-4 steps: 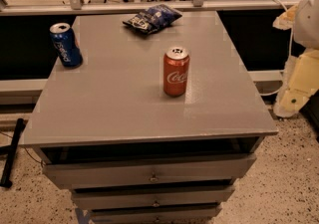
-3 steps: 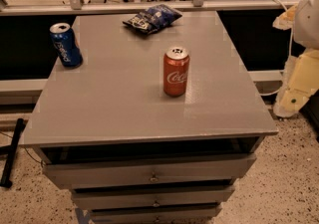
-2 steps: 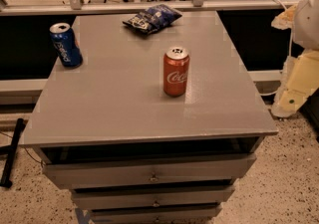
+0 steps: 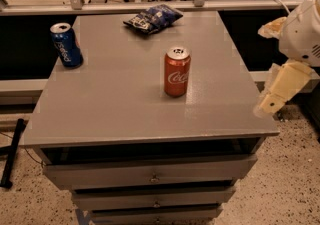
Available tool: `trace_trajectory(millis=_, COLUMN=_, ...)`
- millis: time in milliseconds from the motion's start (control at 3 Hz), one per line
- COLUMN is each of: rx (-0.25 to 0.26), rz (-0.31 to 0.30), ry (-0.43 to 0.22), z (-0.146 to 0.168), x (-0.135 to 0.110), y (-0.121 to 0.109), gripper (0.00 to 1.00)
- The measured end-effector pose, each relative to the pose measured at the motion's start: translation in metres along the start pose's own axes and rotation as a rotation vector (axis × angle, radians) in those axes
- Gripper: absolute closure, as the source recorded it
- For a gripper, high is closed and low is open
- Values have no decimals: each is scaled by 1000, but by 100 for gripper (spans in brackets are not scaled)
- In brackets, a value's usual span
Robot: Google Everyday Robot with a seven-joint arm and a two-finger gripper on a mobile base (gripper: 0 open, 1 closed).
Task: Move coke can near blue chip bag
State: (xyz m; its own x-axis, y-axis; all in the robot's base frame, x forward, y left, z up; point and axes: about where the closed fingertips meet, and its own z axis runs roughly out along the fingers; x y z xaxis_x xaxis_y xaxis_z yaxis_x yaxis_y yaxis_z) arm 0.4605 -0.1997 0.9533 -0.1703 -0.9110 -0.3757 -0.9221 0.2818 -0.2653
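Camera view: gripper (image 4: pixel 278 90) hangs off bench (image 4: pixel 125 114) right edge, opening can't tell; coke can (image 4: pixel 177 71) upright, well left of it mid-bench; blue chip bag (image 4: pixel 153 18) farther left & beyond, back edge.

Coke can (image 4: pixel 177 71) is showing white Coca-Cola script on its red side. Pepsi can (image 4: pixel 66 44) is showing white "pepsi" lettering running vertically on its blue side; the white and black markings on the blue chip bag (image 4: pixel 153 17) are staying too small to read. Gripper (image 4: pixel 270 100) is hanging just off the right edge of the table (image 4: pixel 125 114).
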Motion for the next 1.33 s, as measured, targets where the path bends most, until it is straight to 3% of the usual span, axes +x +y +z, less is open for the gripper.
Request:
trace_trajectory(millis=1000, rx=-3, rz=-2, ry=-364, z=74, x=-43, y=-49, gripper=0)
trace_trajectory(millis=1333, rx=-16, rz=16, ry=-457, z=94, x=-58, y=-57, gripper=0)
